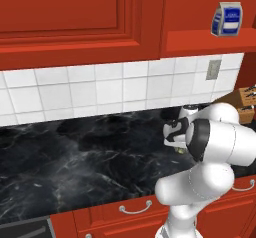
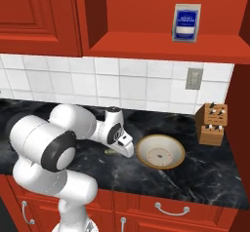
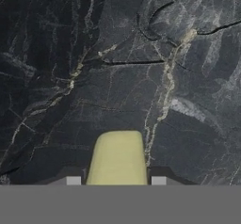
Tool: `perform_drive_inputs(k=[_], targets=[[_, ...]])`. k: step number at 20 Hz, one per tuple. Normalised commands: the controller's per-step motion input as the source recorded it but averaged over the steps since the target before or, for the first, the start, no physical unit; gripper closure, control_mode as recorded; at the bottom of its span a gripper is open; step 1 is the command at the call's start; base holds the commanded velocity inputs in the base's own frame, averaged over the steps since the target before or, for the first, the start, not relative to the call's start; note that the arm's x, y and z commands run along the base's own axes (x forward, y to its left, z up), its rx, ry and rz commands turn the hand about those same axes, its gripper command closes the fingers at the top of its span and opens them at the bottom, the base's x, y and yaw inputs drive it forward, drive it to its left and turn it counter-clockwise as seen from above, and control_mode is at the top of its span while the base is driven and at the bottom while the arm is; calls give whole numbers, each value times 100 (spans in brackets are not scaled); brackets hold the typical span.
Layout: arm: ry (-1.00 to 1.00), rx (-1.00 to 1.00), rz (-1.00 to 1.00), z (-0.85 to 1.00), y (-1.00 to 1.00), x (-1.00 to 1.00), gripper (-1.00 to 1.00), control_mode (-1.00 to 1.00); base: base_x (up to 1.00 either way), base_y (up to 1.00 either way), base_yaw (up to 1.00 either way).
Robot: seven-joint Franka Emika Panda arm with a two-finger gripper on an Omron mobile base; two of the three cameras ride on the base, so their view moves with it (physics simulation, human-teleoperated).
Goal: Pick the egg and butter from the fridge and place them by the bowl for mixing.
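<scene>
Fingers [image 3: 116, 180] are pointing down at the black marble tabletop [image 3: 70, 53]; they are grasping the butter [image 3: 117, 158], a pale-yellow stick sitting between the two dark tips and sticking out past them in the hand view; whether the butter is touching the tabletop or just above it, cannot tell; in the right base view the butter [image 2: 113, 152] is peeking out under the white hand, low over the tabletop [image 2: 205, 172]; the bowl [image 2: 160, 151] is sitting just beside the fingers, on the side away from the arm's elbow, tan rim and cream inside; a wooden knife block [image 2: 212, 124] is standing well beyond the bowl, near the tiled wall; a blue-and-white carton [image 2: 186, 23] is standing on the red shelf high above the fingers; in the left base view the arm is covering most of the hand.
</scene>
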Motion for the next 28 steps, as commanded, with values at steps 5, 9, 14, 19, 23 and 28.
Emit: perform_drive_inputs(k=[5, 9, 14, 19, 23, 28], targets=[[-1, 0, 0, -20, -19, 7, 100, -100, 0, 0, 0], [-2, 0, 0, -16, -22, 10, -100, -100, 0, 0, 0], [-1, 0, 0, -5, -14, 2, -100, -100, 0, 0, 0], [0, 0, 0, 0, 0, 0, -100, -100, 0, 0, 0], [-2, 0, 0, 21, 0, -3, -100, -100, 0, 0, 0], [-11, 0, 2, 53, 0, -55, -100, -100, 0, 0, 0]])
